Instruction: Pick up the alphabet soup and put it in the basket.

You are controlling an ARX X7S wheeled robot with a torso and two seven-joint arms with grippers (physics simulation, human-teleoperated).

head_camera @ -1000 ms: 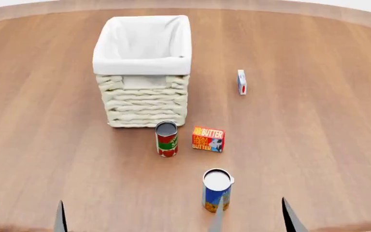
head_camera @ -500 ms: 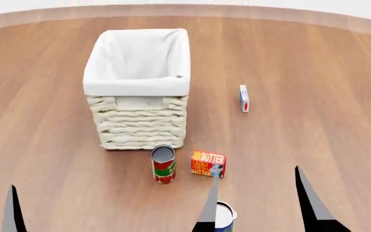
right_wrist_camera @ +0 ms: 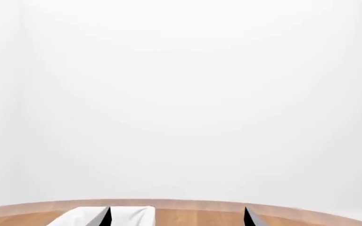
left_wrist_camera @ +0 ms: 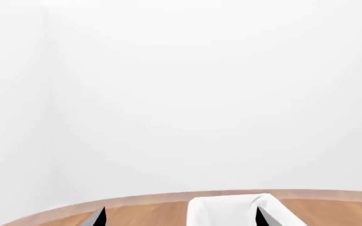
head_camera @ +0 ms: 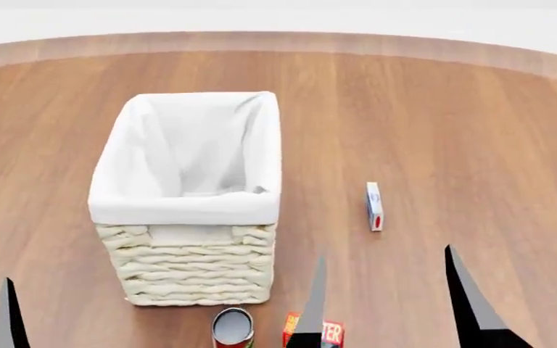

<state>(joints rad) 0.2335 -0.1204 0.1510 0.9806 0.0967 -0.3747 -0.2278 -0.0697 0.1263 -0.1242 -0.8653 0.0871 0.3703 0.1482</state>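
The right gripper (head_camera: 385,297) is spread wide and empty, raised above the surface (head_camera: 472,123). The left gripper (left_wrist_camera: 179,217) is likewise spread and empty. The alphabet soup is not in view; its position cannot be stated. The basket (head_camera: 189,206) stands ahead, unfilled, near a red-and-green can (head_camera: 231,328). Judged step: approach, before grasping. Next, bring the soup into view and lower the right gripper around it.

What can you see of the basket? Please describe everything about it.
The basket is a large rectangular box of cream woven wicker, lined with white cloth folded over its rim. It stands upright on the wooden table, open at the top, with nothing visible inside. A small can stands just before its near wall; whether they touch is unclear. No claw touches it.
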